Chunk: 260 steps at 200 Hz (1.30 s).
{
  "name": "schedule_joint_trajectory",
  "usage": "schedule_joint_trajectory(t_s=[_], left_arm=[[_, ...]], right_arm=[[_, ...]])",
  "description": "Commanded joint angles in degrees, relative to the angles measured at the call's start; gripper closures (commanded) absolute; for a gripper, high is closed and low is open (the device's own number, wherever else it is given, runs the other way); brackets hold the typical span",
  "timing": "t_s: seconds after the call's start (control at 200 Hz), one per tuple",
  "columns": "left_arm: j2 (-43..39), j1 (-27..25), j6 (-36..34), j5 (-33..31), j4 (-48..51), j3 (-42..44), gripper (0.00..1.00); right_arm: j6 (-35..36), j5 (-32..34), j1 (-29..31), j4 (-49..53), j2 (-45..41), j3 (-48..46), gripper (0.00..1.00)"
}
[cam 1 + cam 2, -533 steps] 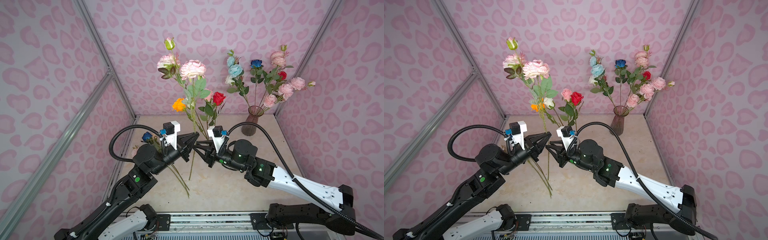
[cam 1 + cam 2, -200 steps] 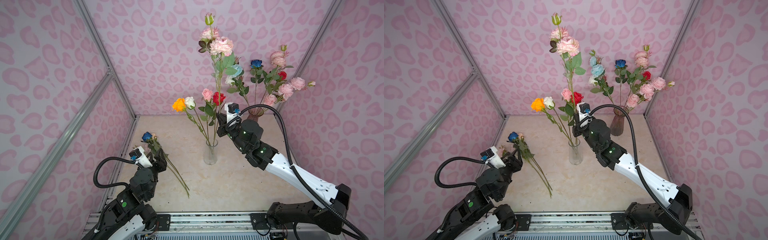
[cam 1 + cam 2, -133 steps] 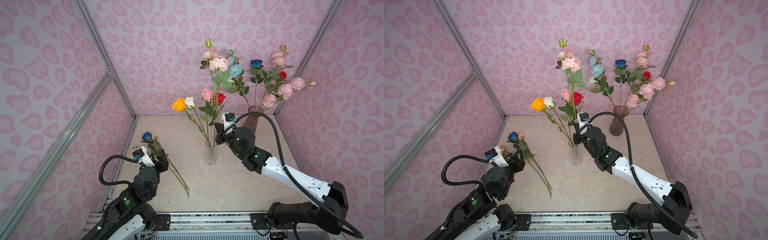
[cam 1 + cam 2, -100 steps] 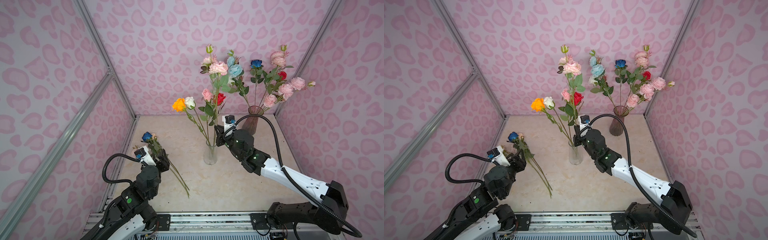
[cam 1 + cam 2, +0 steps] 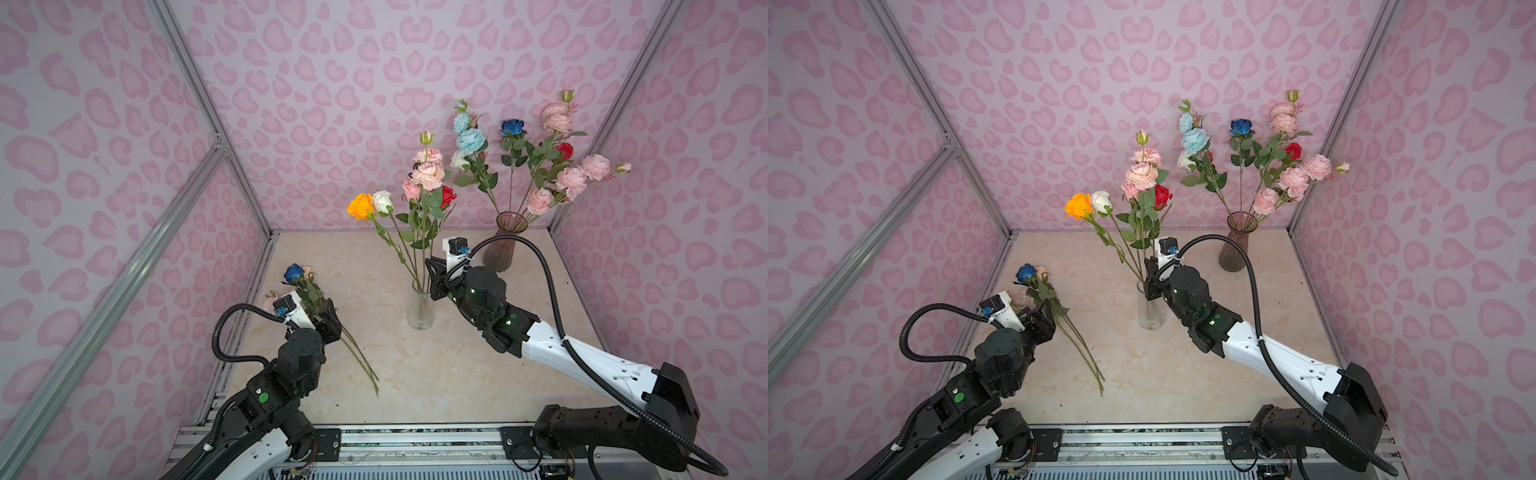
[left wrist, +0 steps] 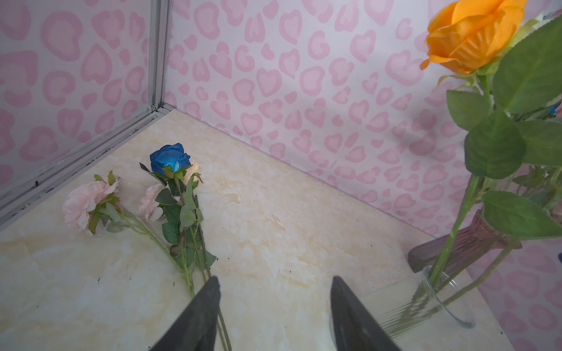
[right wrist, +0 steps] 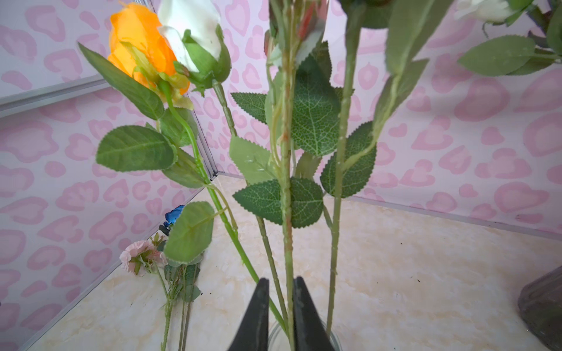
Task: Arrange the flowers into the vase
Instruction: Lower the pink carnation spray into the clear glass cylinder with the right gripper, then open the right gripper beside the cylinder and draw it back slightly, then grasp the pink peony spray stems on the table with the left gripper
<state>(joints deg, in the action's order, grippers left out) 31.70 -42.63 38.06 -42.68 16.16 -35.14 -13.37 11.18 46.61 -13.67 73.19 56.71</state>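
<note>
**1. Location.** The loose flowers (image 5: 309, 291) lie on the tabletop (image 5: 436, 374) at the near left. Their heads point to the far-left corner and their stems run toward the near side. They include a blue rose (image 6: 170, 158) and pale pink peonies (image 6: 82, 203), and their stems lie touching or crossed. The other flowers stand in the clear vase (image 5: 420, 311) at centre. A purple vase (image 5: 500, 249) at the far right is also filled.

**2. Claw state.**
- My left claw (image 6: 273, 279) is wide and empty, and it hovers over the loose stems.
- My right claw (image 7: 281, 281) is narrow. It straddles an upright stem just above the clear vase's mouth. I cannot tell whether the pads press on the stem.

**3. Handling (judgement).**
- The flowers look light, with thin, stiff, smooth stems and soft fabric heads that would crush.
- I take hold on bare stem below the leaves, near mid-length.
- I take one stem only.
- A head-heavy stem may swing in a loose grip.
- The clear vase looks narrow and could tip if a stem levers against its rim.
</note>
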Motion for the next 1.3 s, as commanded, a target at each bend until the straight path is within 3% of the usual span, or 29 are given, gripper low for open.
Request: schedule_joint_trajectory(t_s=[0.0,0.335,0.65,1.05,1.295], left_arm=[[1.9,0.7,1.5,-0.1,-0.6,0.4,0.41],[11.1,6.5,6.2,5.9,-0.9,0.9,0.41],[16.7,7.8,6.2,7.3,-0.8,-2.1,0.41],[21.4,13.9,8.0,12.3,-0.4,-0.8,0.45],[34.1,22.9,13.0,26.1,-1.0,-0.5,0.51]], right_arm=[[-0.4,1.1,0.9,-1.1,-1.6,0.0,0.79],[2.0,5.0,3.9,2.0,-8.7,-1.5,0.69],[2.6,5.9,3.9,4.4,-13.6,-3.4,0.64],[0.4,8.7,3.8,4.4,-21.6,-10.3,0.64],[-1.7,9.5,3.9,5.1,-23.6,-13.5,0.64]])
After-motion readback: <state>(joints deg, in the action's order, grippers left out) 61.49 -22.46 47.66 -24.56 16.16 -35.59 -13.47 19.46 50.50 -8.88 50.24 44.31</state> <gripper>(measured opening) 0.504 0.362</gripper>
